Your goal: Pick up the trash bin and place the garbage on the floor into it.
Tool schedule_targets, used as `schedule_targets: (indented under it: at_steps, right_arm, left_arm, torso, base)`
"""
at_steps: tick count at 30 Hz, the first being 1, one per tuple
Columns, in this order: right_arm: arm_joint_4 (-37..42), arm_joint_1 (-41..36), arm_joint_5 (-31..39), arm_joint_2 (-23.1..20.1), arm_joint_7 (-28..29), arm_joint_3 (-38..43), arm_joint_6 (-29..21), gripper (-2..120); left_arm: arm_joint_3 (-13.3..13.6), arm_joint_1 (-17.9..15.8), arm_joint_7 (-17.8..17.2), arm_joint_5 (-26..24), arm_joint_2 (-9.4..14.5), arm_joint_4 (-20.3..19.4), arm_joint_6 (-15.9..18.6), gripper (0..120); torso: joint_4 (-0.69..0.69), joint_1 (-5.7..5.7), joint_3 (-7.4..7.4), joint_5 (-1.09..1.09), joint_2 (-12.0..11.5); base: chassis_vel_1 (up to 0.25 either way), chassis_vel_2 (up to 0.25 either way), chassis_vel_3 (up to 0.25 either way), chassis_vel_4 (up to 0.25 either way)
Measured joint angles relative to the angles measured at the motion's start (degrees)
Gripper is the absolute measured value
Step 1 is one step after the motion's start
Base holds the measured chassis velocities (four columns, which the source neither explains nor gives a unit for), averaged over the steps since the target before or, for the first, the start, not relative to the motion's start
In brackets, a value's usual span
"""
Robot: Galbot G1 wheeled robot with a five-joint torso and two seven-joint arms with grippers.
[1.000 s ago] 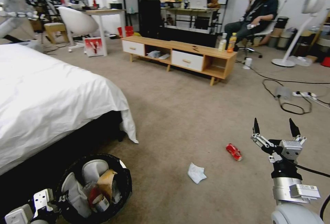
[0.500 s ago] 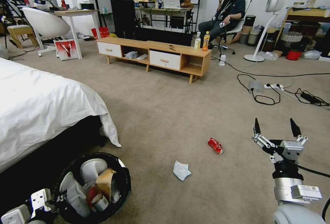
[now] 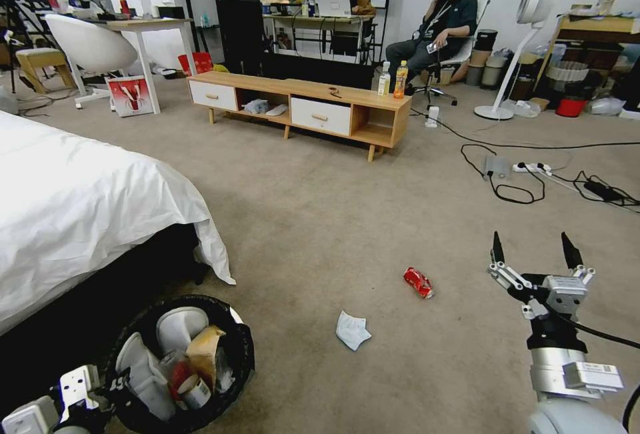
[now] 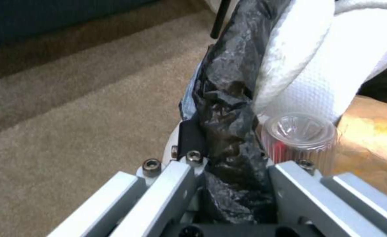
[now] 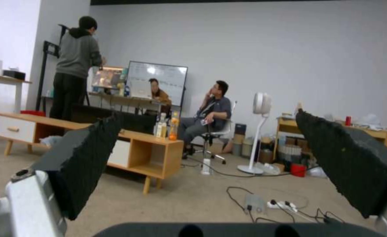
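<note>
At lower left the left gripper (image 3: 110, 384) pinches the trash bin (image 3: 230, 381) by its bagged rim, while the right gripper (image 3: 533, 251) hovers at lower right, fingers spread, pointing up-frame above the carpet floor (image 3: 347, 221).

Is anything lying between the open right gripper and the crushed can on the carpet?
Nothing visible: bare floor separates the right gripper from the crushed can; the tissue lies off to the side.

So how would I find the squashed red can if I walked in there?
Start at the big white bed and look across the floor past its corner, toward the right gripper. Two bits of litter lie there on the bare carpet. The crushed red can is the shiny red one, farther from the bed than the crumpled white tissue.
</note>
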Motion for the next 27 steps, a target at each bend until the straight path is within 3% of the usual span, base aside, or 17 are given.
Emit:
schedule_targets:
  at_steps: [9, 27]
  right_arm:
    - [-0.1, -0.2, 0.0, 0.0, 0.0, 0.1, 0.0, 100]
    - [-0.6, 0.1, 0.0, -0.1, 0.1, 0.1, -0.2, 100]
  left_arm:
    - [0.3, -0.1, 0.0, -0.1, 0.0, 0.3, 0.0, 3]
    - [0.5, 0.3, -0.3, -1.5, 0.2, -0.5, 0.7, 3]
  torso:
    - [0.00, 0.00, 0.00, 0.00, 0.0]
    - [0.00, 0.00, 0.00, 0.00, 0.0]
  base:
    - [-0.004, 0.005, 0.006, -0.006]
    - [-0.108, 0.095, 0.103, -0.102]
